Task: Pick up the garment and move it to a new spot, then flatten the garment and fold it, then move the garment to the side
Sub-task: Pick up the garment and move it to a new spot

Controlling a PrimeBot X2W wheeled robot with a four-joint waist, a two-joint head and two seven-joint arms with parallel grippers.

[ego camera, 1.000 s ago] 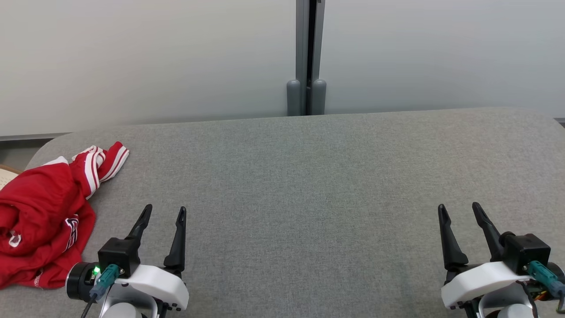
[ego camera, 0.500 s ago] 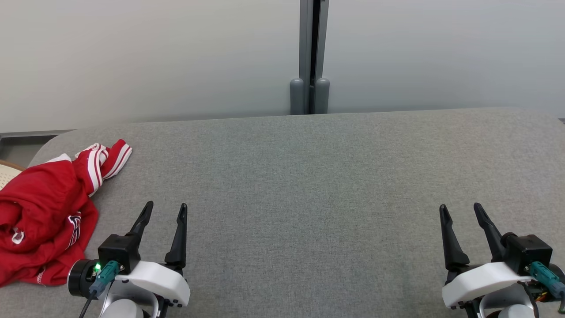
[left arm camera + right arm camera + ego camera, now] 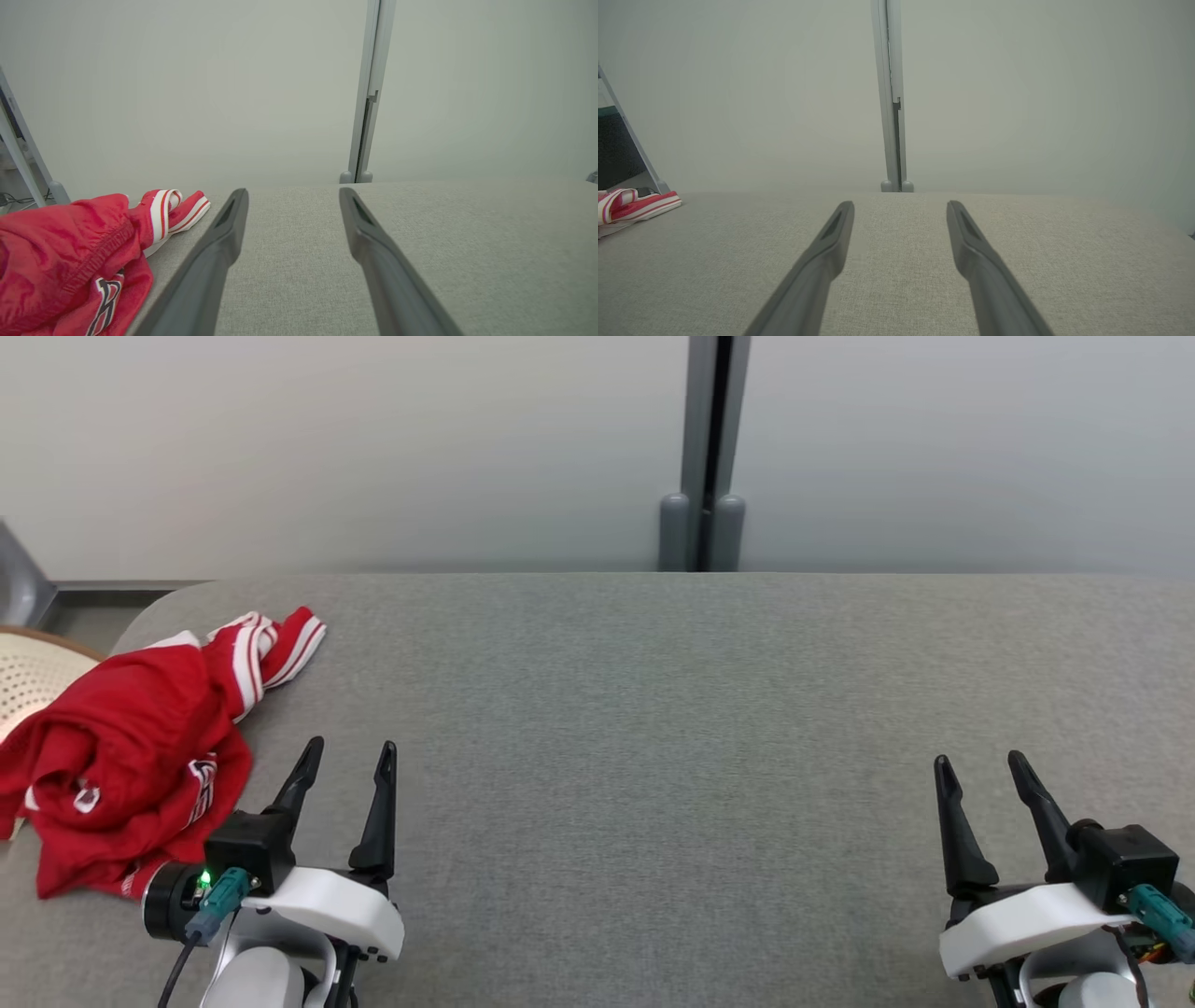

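Observation:
A red garment point(image 3: 140, 747) with white-striped cuffs lies crumpled at the left end of the grey padded table point(image 3: 653, 709). My left gripper point(image 3: 350, 758) stands open just right of it, fingers apart and empty, not touching the cloth. In the left wrist view the garment point(image 3: 70, 261) lies left of the open left gripper point(image 3: 293, 198). At the lower right my right gripper point(image 3: 980, 765) is open and empty, far from the garment. The right wrist view shows a striped cuff of the garment point(image 3: 630, 205) at the far left, with the right gripper point(image 3: 900, 207) open over bare fabric.
A pale perforated round object point(image 3: 33, 677) sits off the table's left edge behind the garment. A grey partition wall with a vertical post point(image 3: 709, 448) backs the table. The table's rounded left corner is near the garment.
The whole head view has shifted, so the camera turned leftward; garment and post now appear further right. Both grippers stay open and move left with the camera.

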